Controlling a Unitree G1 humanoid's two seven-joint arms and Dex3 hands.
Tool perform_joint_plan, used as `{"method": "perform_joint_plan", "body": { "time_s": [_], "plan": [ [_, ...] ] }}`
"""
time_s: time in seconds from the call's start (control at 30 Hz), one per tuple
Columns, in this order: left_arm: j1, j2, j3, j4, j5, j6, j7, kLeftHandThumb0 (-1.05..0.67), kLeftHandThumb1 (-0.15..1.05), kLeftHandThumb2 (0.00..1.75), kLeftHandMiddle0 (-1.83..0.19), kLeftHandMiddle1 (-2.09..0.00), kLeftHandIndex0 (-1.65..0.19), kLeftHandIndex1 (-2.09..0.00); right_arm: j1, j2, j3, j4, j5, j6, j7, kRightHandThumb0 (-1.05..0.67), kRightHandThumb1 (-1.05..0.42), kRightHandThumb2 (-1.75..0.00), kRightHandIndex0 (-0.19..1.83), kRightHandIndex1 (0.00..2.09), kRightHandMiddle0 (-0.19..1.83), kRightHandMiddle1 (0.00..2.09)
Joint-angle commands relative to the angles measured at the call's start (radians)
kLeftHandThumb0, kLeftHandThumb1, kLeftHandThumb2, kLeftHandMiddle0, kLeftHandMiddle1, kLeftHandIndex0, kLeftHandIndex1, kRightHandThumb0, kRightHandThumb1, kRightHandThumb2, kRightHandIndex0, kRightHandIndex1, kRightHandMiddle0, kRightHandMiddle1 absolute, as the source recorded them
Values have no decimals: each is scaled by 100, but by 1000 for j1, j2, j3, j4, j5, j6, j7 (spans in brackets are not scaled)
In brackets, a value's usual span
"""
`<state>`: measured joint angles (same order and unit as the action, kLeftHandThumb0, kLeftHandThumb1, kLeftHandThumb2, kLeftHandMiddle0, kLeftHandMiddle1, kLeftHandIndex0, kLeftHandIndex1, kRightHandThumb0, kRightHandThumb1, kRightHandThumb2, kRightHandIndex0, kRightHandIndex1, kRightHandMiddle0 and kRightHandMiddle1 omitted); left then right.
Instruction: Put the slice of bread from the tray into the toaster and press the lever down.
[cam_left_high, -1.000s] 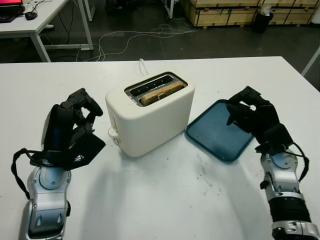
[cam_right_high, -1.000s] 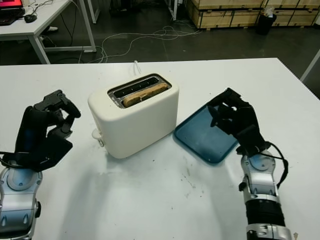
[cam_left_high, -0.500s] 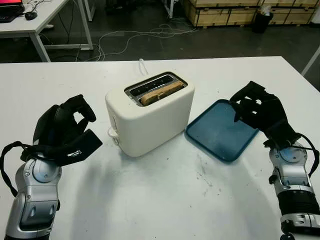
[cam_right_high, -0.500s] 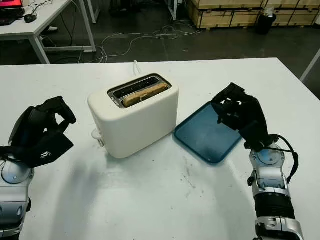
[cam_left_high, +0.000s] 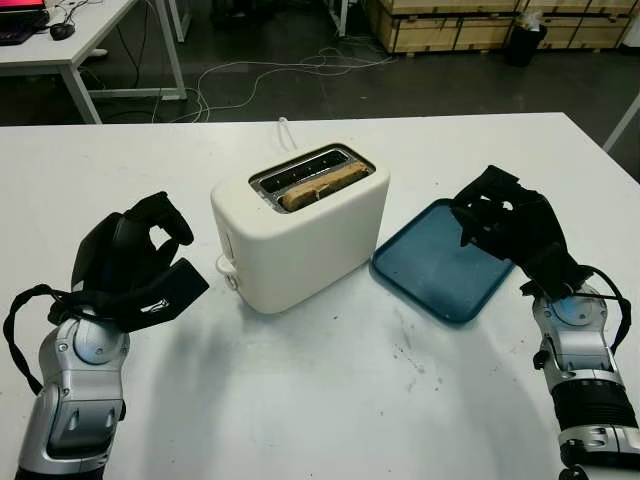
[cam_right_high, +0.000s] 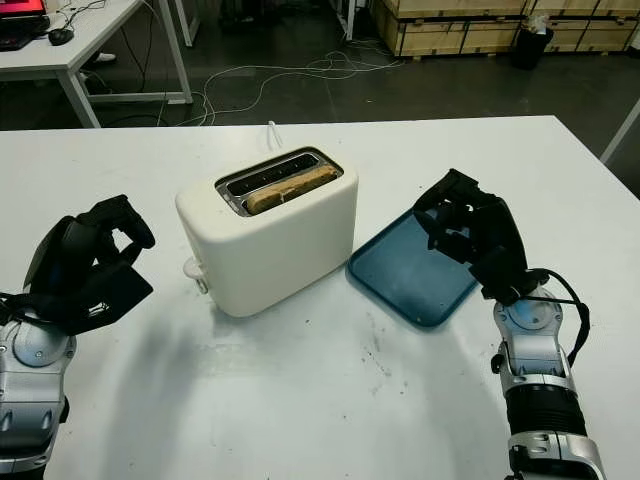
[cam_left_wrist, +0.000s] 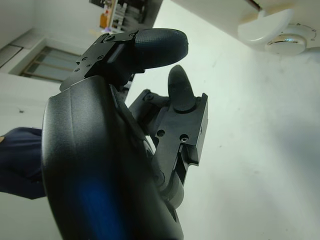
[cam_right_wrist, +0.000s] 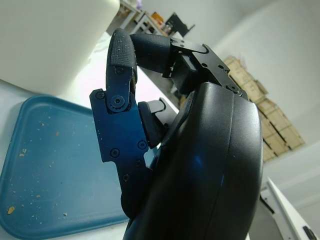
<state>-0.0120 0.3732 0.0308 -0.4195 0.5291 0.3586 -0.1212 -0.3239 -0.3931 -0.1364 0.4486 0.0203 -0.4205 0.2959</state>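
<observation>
A white worktop (cam_left_high: 330, 400) is seen from above, with scattered dark crumbs and smudges on its surface in front of the toaster. A cream-white two-slot toaster (cam_left_high: 300, 225) stands near the middle, turned at an angle. A slice of bread (cam_left_high: 320, 185) is seated in the nearer slot, its browned top edge showing just above the opening. The lever (cam_left_high: 225, 267) (a small pale knob) is seen low on the toaster's left end face.

Just beside the toaster on the right, a blue tray (cam_left_high: 440, 262) is laid flat on the worktop, with only crumbs on it.

The left hand (cam_left_high: 135, 262) is held above the worktop to the left of the toaster, near the lever but apart from it; its fingers are curled inward and nothing is grasped. The right hand (cam_left_high: 505, 222) is held over the far right edge of the tray, its fingers likewise curled in with nothing between them.

Beyond the worktop a dark floor (cam_left_high: 300, 60) is seen, with pale cables (cam_left_high: 270, 72) trailing loosely across it. A thin white cord (cam_left_high: 285, 133) is led from behind the toaster toward the worktop's far edge. Another white table (cam_left_high: 70, 45) stands at the upper left, and stacked wooden crates (cam_left_high: 450, 22) line the back of the room, with a dark bin (cam_left_high: 525, 40) beside them.
</observation>
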Motion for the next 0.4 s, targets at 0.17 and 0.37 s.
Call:
{"method": "perform_joint_plan", "body": {
  "time_s": [0.17,0.37],
  "plan": [
    [-9,-2,-7,-1,14,3,9,2,92,46,-89,-175,-54,-175,-9,2,6,-16,8,20,8,-39,-92,-41,86,175,58,175],
    [-8,-1,-5,1,8,0,7,2,92,48,-89,-175,-54,-175,-10,0,5,-15,9,23,10,-38,-92,-42,86,175,58,175]
  ]
}}
